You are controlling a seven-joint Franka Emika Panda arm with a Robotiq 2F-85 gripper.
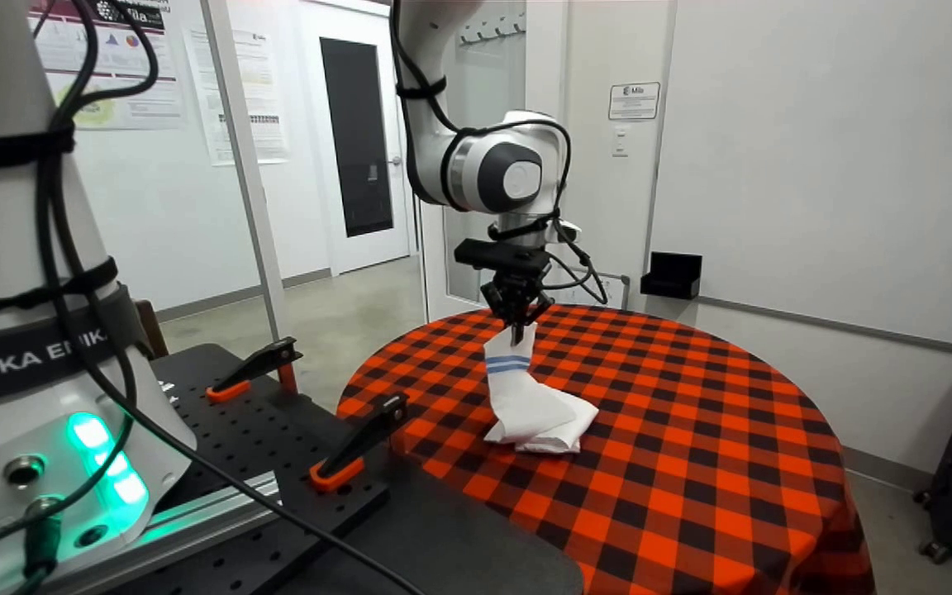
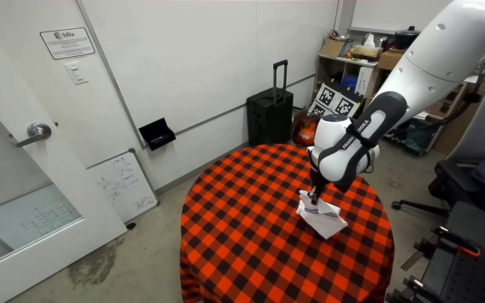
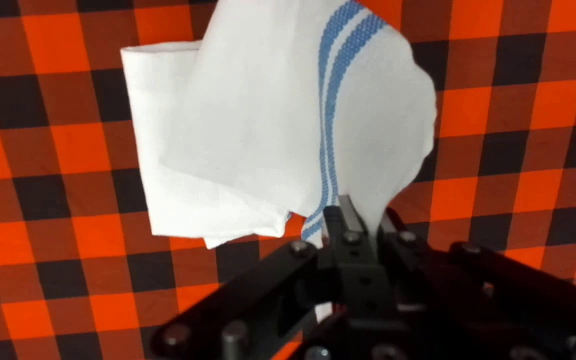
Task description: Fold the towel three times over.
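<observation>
just below and right of centre in an exterior view, the gripper (image 1: 517,336) pinched the white towel (image 1: 517,398) by its raised, blue-striped end; the rest lay folded on the checked tablecloth (image 1: 674,463).

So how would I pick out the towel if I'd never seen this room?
Start with the big round tablecloth in red and black checks, then follow the white robot arm down to its black gripper. Pinched there is one end of the towel, its lower part resting in folds on the checks. Unlike the tablecloth, it is white, with blue stripes near that pinched end.
</observation>
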